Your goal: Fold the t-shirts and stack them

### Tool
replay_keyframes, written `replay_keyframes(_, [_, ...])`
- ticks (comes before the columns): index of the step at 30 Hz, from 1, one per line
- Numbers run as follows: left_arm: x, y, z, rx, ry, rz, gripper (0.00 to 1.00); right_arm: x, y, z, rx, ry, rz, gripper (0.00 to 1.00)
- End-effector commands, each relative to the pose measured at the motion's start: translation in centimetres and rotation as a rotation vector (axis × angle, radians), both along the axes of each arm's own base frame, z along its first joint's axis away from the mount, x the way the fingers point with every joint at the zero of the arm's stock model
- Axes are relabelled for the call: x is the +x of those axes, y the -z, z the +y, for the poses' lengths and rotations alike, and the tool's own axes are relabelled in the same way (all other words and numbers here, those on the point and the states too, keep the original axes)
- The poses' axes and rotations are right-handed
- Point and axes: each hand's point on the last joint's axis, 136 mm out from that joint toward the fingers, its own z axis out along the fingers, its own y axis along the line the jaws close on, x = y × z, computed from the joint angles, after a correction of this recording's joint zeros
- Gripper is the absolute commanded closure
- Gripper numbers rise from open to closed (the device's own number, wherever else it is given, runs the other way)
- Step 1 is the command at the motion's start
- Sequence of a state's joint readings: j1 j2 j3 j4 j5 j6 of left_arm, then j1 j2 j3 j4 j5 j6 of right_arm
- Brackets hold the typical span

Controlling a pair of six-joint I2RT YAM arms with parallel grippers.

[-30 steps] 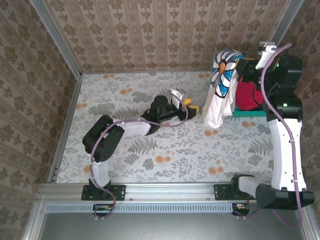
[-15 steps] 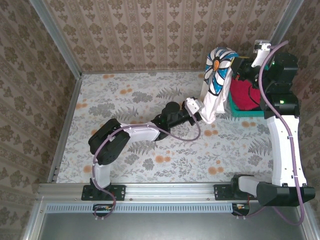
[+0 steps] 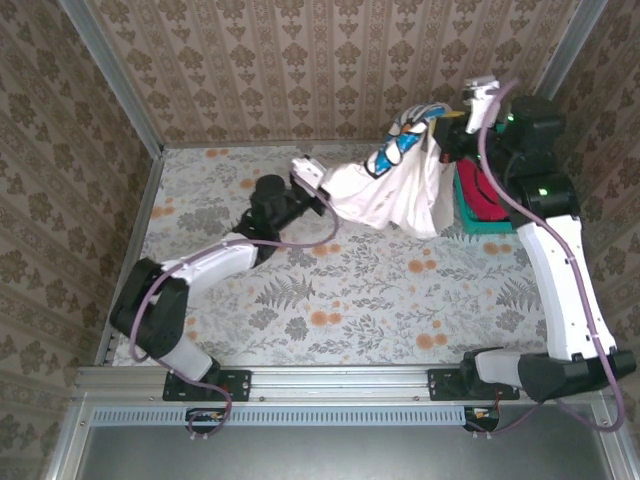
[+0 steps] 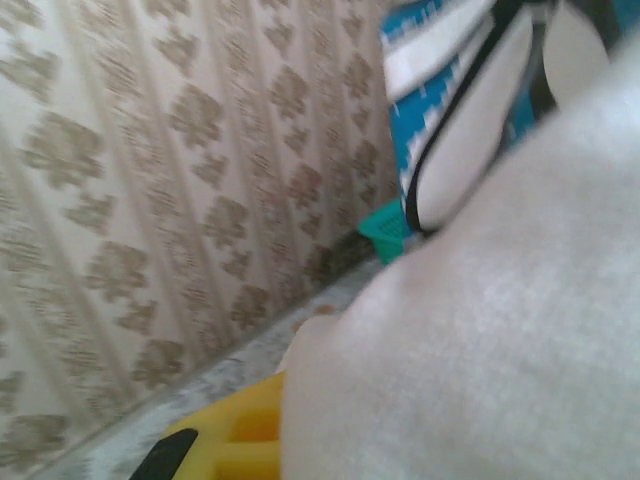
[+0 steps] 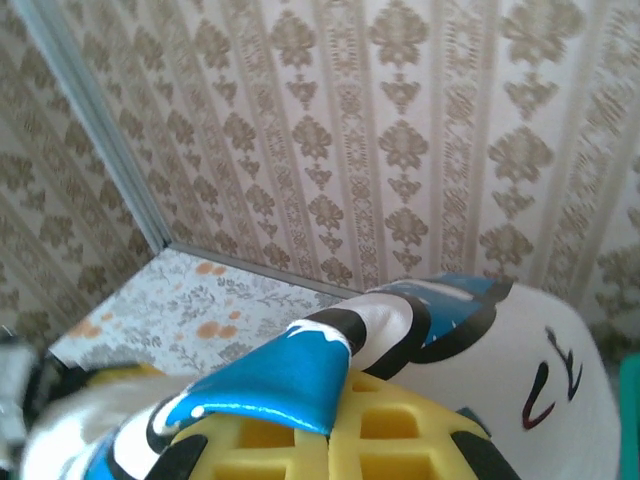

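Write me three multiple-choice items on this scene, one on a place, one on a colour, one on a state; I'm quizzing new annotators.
1. Where is the red shirt? A in the basket; B on the wall; C on the rail.
2. What colour is the basket? A teal; B orange; C black.
3. The white shirt is: A folded flat; B stretched between the left end effector and the right end effector; C rolled up.
Key: 1 A, red cloth lies within the basket's rim; 2 A, its visible edge is teal; 3 B, each end effector is shut on one end of it and the cloth spans between them.
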State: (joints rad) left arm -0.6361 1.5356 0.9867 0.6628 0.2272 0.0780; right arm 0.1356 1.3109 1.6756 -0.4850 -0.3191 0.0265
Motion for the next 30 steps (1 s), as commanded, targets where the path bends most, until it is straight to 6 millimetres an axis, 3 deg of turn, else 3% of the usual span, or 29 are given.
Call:
replay_keyframes(1, [0.4,-3.5,2.1,-0.009,0.002,0.007,1.0,1.8,-2.6,1.2,-0.161,0.012,-0.119,1.0])
replay_keyframes(4, [2.8,-6.4,5.3,-0.018,-0.082,0.007,1.0,4.6,-3.5,2.2,-0.191,0.025,-0.129,1.0])
replay_keyframes(5, [3.1,-7.2,6.1,-0.014,-0.103,0.009,1.0,5.1,-3.9,2.3,-0.185,0.027,-0.132,0.89])
replay_keyframes(7, [2.9,-8.0,6.9,-0.005,-0.119,0.006,1.0,5.4,-4.0,2.3,-0.15,0.045,-0.13,0.4])
replay_keyframes(8, [2.6,-7.9,7.0,-0.002,-0.118,0.015,1.0,5.4,-3.7,2.0,-0.134,0.064,-0.124,0.24])
replay_keyframes(10, [1.9,-7.0,7.3,-0.005,-0.112,0.053,1.0,5.1,-2.2,1.4,-0.116,0.097,-0.107,0.12])
replay_keyframes(14, [0.6,-4.3,7.8,-0.016,-0.113,0.135,1.0,4.1,1.9,1.7,-0.083,0.071,-0.045,0.05])
replay_keyframes(16, [0.1,-3.7,7.9,-0.005,-0.114,0.154,1.0,3.9,4.9,3.1,-0.074,0.005,0.025,0.04])
replay_keyframes(17, [-0.1,-3.5,7.9,0.006,-0.118,0.16,1.0,2.7,5.1,3.7,-0.069,-0.026,0.024,0.04])
replay_keyframes(22, [0.2,-2.1,9.4,0.047,-0.207,0.196,1.0,1.1,12.5,8.4,-0.098,-0.161,0.146,0.03])
replay_keyframes(27, [0.3,-0.2,11.3,0.057,-0.286,0.26,1.0,-0.1,22.3,14.0,-0.028,-0.237,0.373,0.05])
replay_keyframes(29, [0.1,0.5,11.5,0.051,-0.295,0.289,1.0,-0.7,25.3,15.7,0.004,-0.243,0.442,0.06])
replay_keyframes(30, [0.6,0.9,12.8,0.041,-0.333,0.307,1.0,-1.1,26.6,16.7,0.022,-0.25,0.471,0.07])
